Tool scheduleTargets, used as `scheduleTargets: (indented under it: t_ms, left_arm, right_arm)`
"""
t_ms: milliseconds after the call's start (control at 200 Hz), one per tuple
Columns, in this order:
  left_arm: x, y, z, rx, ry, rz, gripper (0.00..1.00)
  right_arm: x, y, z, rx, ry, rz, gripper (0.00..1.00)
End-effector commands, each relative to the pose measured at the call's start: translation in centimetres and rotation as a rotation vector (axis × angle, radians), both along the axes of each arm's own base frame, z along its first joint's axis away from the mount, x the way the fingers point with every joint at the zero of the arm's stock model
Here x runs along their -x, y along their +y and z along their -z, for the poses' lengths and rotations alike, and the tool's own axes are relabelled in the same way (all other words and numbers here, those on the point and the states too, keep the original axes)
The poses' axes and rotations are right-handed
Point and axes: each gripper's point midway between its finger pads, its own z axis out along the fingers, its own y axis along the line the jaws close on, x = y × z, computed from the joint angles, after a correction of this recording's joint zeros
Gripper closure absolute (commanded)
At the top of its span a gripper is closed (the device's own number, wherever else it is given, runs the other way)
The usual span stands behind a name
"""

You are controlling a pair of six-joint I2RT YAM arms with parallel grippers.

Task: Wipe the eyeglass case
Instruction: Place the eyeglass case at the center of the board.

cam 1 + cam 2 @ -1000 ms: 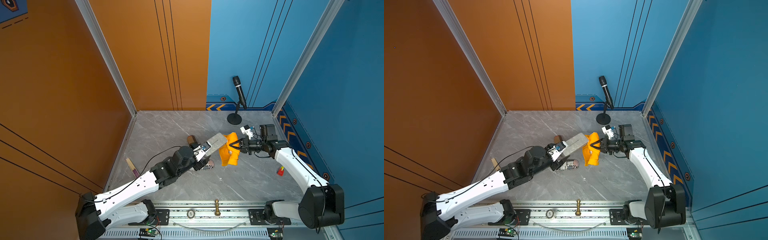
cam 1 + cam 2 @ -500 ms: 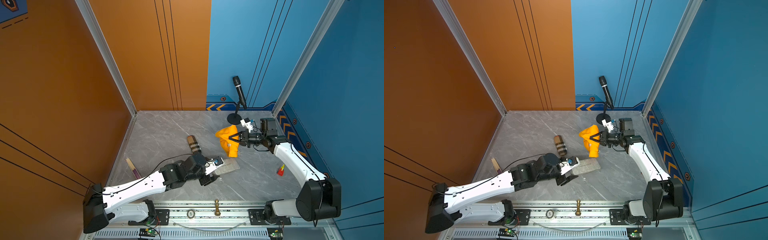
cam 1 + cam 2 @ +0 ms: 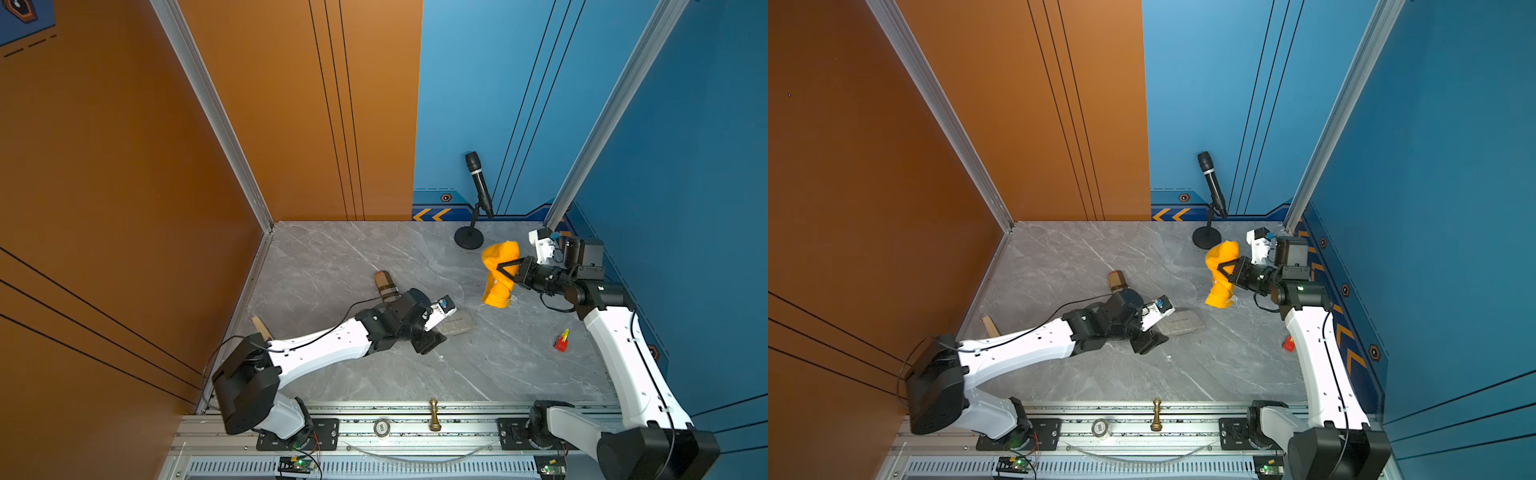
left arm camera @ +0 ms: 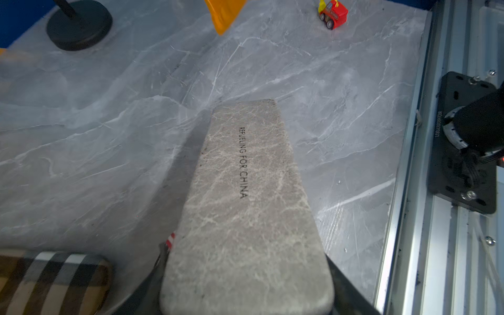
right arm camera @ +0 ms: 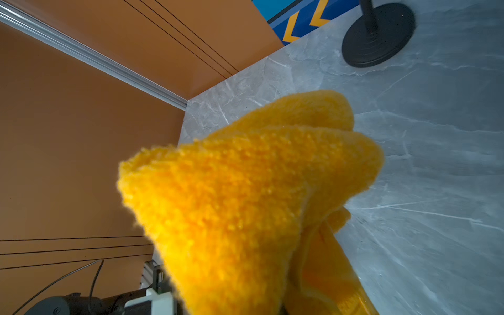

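Eyeglass case (image 3: 458,323), grey and marbled, is held above the table (image 3: 332,266) with its near end between the fingers of the left gripper (image 3: 435,330), which is clamped on it; the rest of the case sticks out ahead of the fingertips. The right gripper (image 3: 501,266) is well apart from the case, raised near the microphone stand (image 3: 468,239), and it is closed tight on a yellow cloth (image 3: 496,286) that hangs below it without touching the case. In the left wrist view the lid reads "REFUELING FOR CHINA" in small black letters along its length. A brown striped case (image 3: 385,286) lies just behind the left gripper, and a red toy car (image 3: 561,343) stands beside the right arm. One second ago the left gripper held the case up in the air against the cloth; now the case is lower, still above the table, and the cloth has been drawn back from it.
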Motion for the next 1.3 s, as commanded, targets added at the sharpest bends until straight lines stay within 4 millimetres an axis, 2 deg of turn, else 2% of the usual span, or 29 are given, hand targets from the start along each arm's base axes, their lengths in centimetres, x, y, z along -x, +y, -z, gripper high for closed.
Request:
scheduleTargets:
  t_ms: [0,155,385,435,531,666,801,821,946,1136,1296]
  left_arm:
    - [-0.6,-3.9,-3.0,0.117,-0.06,0.047,0.64]
    - [-0.8,-5.3,-0.2,0.054,-0.055,0.05,0.6]
    - [1.1,-5.7,4.8,-0.052,-0.033,0.077,0.53]
    - [1.2,-5.5,5.8,-0.074,-0.028,0.073,0.49]
    - [1.8,-5.1,7.2,-0.115,-0.015,0.07,0.33]
    - [2.4,-4.7,8.2,-0.142,0.004,0.076,0.2]
    - [3.2,-4.7,9.6,-0.181,0.041,0.106,0.15]
    - [3.2,-4.7,9.8,-0.185,0.04,0.107,0.1]
    - [3.4,-5.2,9.9,-0.187,0.027,0.129,0.03]
    - [2.7,-5.9,9.5,-0.191,0.024,0.138,0.0]
    - [2.3,-6.8,10.5,-0.213,0.074,0.152,0.01]
  right_arm:
    - [1.0,-1.7,1.2,0.123,0.025,0.053,1.0]
    - [1.4,-1.7,1.6,0.12,0.029,0.053,1.0]
    - [1.9,-2.1,2.6,0.137,0.032,0.073,1.0]
    - [2.0,-2.1,2.7,0.135,0.032,0.071,1.0]
    - [2.1,-2.0,2.8,0.133,0.033,0.069,1.0]
    - [2.2,-2.1,2.8,0.133,0.031,0.07,1.0]
    - [2.3,-1.8,2.7,0.122,0.029,0.058,1.0]
    - [2.3,-1.8,2.7,0.12,0.029,0.057,1.0]
    - [2.5,-1.6,2.4,0.114,0.021,0.053,1.0]
    - [2.6,-1.5,2.3,0.107,0.018,0.047,1.0]
    - [2.7,-1.5,2.3,0.105,0.018,0.045,1.0]
